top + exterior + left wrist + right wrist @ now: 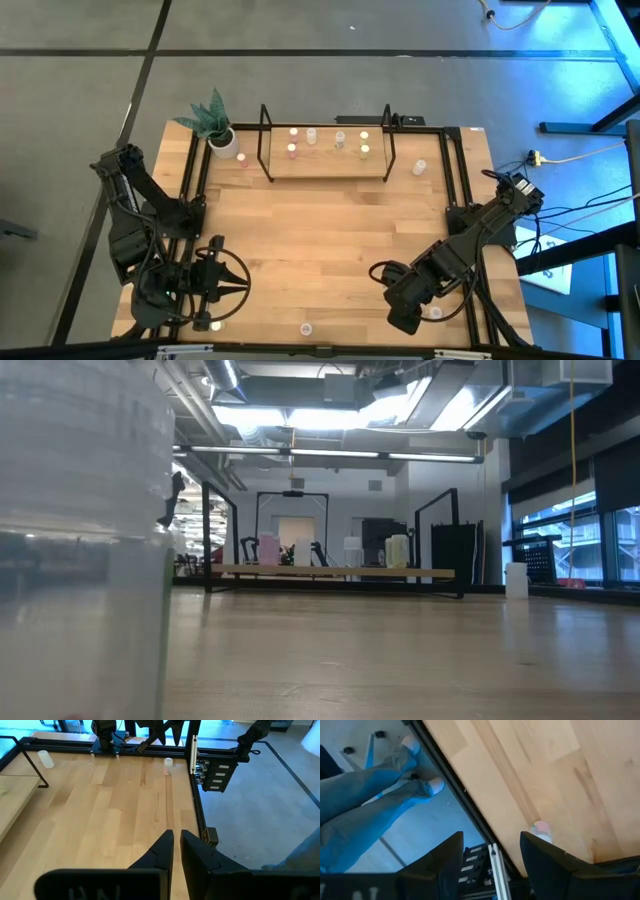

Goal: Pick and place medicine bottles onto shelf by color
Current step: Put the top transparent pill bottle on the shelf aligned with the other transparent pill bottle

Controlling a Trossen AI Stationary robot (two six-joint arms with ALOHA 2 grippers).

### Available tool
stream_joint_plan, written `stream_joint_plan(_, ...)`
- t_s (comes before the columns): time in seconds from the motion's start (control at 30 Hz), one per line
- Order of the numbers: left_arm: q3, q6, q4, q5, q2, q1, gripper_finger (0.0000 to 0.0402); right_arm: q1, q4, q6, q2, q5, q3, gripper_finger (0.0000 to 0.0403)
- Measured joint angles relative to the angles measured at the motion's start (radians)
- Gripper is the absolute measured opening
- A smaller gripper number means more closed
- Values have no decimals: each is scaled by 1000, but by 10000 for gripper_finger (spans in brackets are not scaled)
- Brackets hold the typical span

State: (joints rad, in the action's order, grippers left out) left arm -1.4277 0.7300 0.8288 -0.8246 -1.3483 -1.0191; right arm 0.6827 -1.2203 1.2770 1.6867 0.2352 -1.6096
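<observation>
Hovering with fingers spread and empty, the right gripper [490,857] has a white-topped bottle [540,829] upright just ahead of its tips, slightly off-centre, near the table's front edge; left gripper [176,849], clenched, waits farther off.

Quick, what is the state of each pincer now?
Left pincer: closed, holding nothing.
Right pincer: open, holding nothing.

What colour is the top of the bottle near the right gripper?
White, on the bottle; the left wrist view shows it best.

White-topped medicine bottles [292,150] on light-wood shelf [325,165]
</observation>
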Motion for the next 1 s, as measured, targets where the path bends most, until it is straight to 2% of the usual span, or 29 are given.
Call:
stream_joint_plan(0.13,0,0,0,0,0,0,27,15,-3,-1,0,-52,0,209)
stream_joint_plan(0.43,0,0,0,0,0,0,27,43,-10,19,0,-113,0,289)
stream_joint_plan(0.6,0,0,0,0,0,0,28,43,-12,-34,1,-119,0,288)
stream_joint_plan(0.83,0,0,0,0,0,0,27,79,-3,-142,1,-191,0,283)
stream_joint_plan(1.0,0,0,0,0,0,0,27,123,-39,-74,2,-214,0,282)
